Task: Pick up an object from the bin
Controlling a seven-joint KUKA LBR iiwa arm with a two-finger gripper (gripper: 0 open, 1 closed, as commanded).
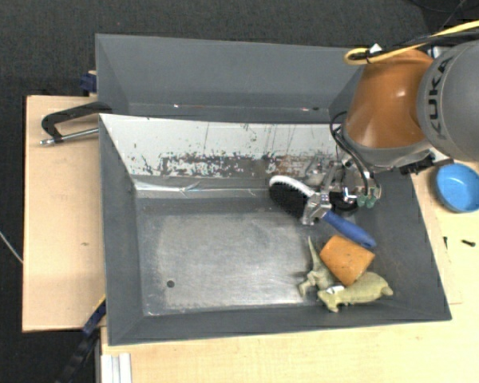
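Claw (326, 203): low in the bin (215, 254), near the far wall toward its right side; wide or narrow cannot be told. Black brush with white bristles (287, 192): just beside the claw, under the far wall. Blue brush handle (351, 230), orange block (347, 260), olive toy figure (353, 293): clustered toward the near right corner. Handling note, as a judgement: centre on the brush, clear of the wall, close across its narrow body, then lift straight

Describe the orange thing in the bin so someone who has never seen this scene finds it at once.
Go to the grey bin, lower right corner of the view, where a few things lie together. The orange block sits between a blue brush handle above it and pale toy animals below. It is the only orange, chunky piece there.
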